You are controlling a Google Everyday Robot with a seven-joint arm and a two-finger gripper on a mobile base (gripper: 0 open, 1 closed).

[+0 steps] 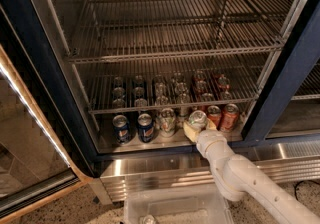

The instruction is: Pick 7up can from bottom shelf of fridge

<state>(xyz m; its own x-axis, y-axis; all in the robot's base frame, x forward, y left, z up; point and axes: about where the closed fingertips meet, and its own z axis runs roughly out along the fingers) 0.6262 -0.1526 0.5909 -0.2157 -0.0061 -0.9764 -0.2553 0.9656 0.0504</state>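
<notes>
No text is legible anywhere. The gripper (pixel 198 129) is at the 7up can (pixel 197 117), right of the blue cans (pixel 145 127).

Dim warm light, bright strip (pixel 35 116) along door edge, glare on fridge base (pixel 150 170), pale gripper (pixel 197 129) at bottom shelf (pixel 165 141) front

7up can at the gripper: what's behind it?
More cans in rows, seen through the wire rack. The gripper sits at the 7up can on the bottom shelf; the rear cans' bodies are hidden.
</notes>
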